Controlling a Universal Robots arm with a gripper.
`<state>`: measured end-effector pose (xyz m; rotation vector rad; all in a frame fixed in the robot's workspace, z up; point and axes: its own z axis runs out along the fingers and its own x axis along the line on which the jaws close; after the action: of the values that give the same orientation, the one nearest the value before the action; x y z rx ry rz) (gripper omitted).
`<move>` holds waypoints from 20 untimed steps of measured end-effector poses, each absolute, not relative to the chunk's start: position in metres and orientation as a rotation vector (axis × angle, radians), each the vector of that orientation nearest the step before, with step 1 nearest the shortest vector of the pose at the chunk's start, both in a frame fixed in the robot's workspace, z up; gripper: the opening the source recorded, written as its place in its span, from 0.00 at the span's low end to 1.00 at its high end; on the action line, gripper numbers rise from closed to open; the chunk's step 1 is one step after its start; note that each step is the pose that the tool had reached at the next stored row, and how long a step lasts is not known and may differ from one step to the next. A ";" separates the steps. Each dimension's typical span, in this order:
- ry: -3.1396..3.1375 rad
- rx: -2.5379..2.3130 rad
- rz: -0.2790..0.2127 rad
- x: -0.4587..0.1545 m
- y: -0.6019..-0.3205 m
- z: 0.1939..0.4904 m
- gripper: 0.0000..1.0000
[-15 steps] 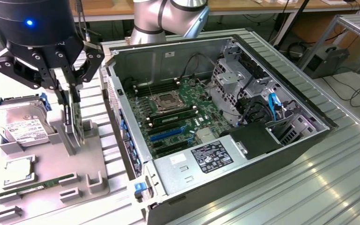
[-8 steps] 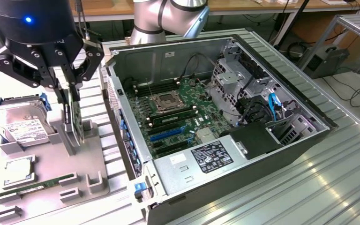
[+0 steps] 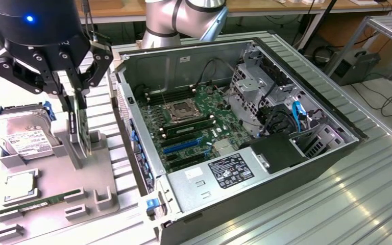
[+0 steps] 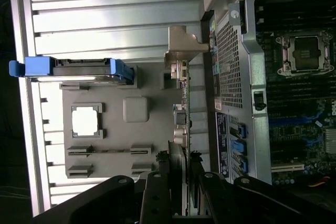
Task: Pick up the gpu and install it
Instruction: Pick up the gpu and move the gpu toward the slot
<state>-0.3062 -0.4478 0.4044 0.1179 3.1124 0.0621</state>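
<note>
The gpu [image 3: 81,133] is a thin dark card standing on edge at the grey holder tray [image 3: 59,171], to the exterior view's left of the open computer case [image 3: 203,178]. My gripper [image 3: 73,94] comes down on its top edge, with one finger on each side, shut on the card. In the wrist view the gpu [image 4: 181,109] appears edge-on between my fingertips [image 4: 181,170], with its pale metal bracket [image 4: 184,48] at the far end. I cannot tell whether its lower edge still sits in the holder. The motherboard [image 3: 196,125] lies exposed inside the case, with blue slots [image 3: 182,146].
On the holder tray [image 4: 136,129] sit a silver hard drive [image 3: 20,135] in a blue frame, a processor chip [image 3: 20,185] and a green memory stick [image 3: 39,202]. The case wall [image 4: 233,77] stands close beside the card. Ribbed metal table [image 3: 332,204] surrounds everything.
</note>
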 end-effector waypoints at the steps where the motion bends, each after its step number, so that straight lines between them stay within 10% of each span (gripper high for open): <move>1: 3.112 0.118 0.062 -0.306 -0.448 0.405 0.26; 20: 3.112 0.118 0.062 -0.306 -0.448 0.417 0.26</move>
<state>-0.3062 -0.4478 0.4165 0.1179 3.1125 0.0620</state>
